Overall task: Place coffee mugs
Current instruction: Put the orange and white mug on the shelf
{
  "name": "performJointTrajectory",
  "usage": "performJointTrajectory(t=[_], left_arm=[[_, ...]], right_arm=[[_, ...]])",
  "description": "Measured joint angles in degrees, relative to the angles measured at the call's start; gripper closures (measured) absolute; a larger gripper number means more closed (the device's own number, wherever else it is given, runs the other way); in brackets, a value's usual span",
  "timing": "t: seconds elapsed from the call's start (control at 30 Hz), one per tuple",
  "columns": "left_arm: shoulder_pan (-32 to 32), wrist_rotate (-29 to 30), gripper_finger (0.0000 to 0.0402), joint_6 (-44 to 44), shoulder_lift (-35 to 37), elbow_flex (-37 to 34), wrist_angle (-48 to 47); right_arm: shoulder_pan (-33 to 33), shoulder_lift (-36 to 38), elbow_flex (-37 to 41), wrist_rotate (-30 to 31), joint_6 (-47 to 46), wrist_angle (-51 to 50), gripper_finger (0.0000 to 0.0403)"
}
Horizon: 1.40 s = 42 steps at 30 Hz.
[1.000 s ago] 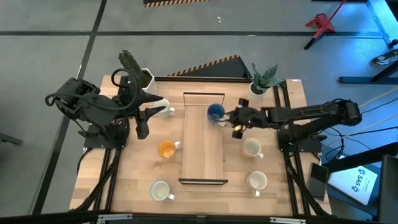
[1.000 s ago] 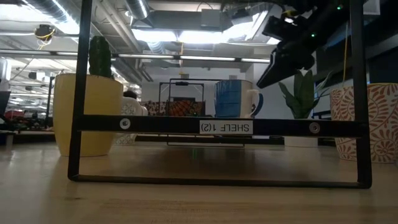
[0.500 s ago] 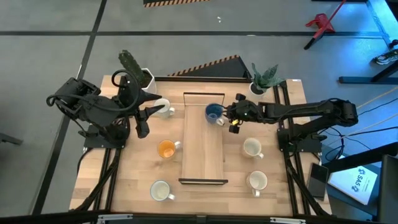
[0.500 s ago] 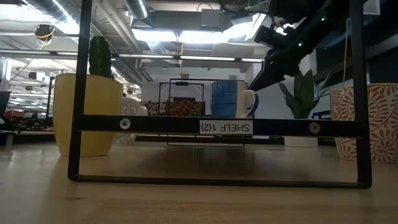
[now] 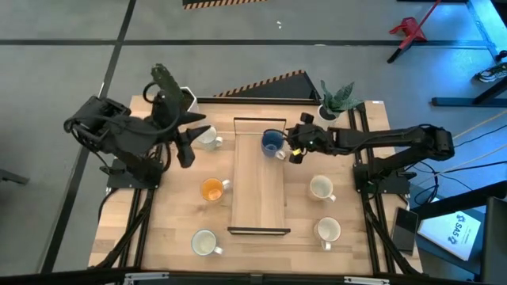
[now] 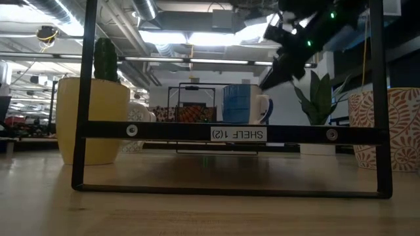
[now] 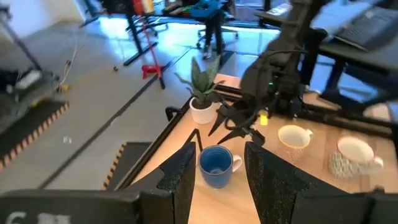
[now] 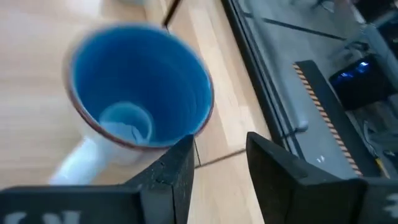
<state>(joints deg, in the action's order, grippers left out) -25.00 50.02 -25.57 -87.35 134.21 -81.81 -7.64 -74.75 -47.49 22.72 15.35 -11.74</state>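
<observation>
Six mugs show from above, and only the arms and the blue mug differ from a second ago. The blue mug stands upright at the far end of the wooden shelf, about where it stood half a second ago (a little left of its place a full second back). The right gripper has moved up and away from that mug's handle, toward the table's far edge; its fingers are parted with a narrow gap and hold nothing, the blue rim lying just beyond their tips in the right wrist view. In the low view the arm now hangs higher above the mug than before.

The left gripper has swung toward the table's far edge, near the cactus pot; earlier it pointed more toward the near side. Its fingers stand apart, empty, beside the white mug, which has not moved.

The orange mug sits on the table just left of the shelf, one white mug near the front left, two more on the right; all unchanged. A leafy plant pot stands at the far right corner.

On the shelf frame's front bar a label reads "SHELF 1(2)". A box off the table's right bears print I cannot read surely.
</observation>
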Motion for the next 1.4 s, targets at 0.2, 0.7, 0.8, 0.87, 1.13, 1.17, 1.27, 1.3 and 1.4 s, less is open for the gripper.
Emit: performJointTrajectory(t=[0.2,0.7,0.8,0.87,1.13,1.17,1.27,1.3,1.4], left_arm=[[6.61,-10.16,0.027,-4.4,-0.35,-0.18,-3.8],[14.51,-20.53,0.0217,-3.2,-0.4,-22.81,-2.03],[14.48,-20.72,0.0216,-2.01,0.21,-23.1,0.44],[14.57,-20.79,0.0216,-0.88,0.74,-23.06,1.64],[17.73,-23.64,0.0216,4.23,2.63,-23.12,5.41],[18.09,-24.37,0.0216,5.3,2.81,-23.06,6.54],[19.48,-27.04,0.0216,8.13,3.23,-23.17,8.79],[20.13,-28.02,0.0216,8.63,3.32,-23.15,9.9],[22.04,-31.36,0.0216,10.08,3.23,-23.17,11.97]], right_arm=[[0.18,1.06,-12.08,-8.84,-0.14,-20.82,0.0269],[18.99,3.65,-17.11,-11.41,-37.19,-65.36,0.0269],[26.1,6.61,-17.15,-10.58,-47.02,-66.2,0.0269],[30.81,8.63,-17.15,-10.19,-55.44,-66.47,0.0269],[47.51,9.63,-15.53,-7.95,-74.57,-66.8,0.0269],[48.98,9.46,-14.52,-6.91,-75.88,-64.81,0.0268],[51.98,9.62,-10.91,-3.55,-82.2,-59.72,0.0256],[52.53,9.58,-9.51,-3.1,-84.86,-58.99,0.0248],[53.05,9.51,-4.87,-2.72,-92.59,-58.1,0.022]])
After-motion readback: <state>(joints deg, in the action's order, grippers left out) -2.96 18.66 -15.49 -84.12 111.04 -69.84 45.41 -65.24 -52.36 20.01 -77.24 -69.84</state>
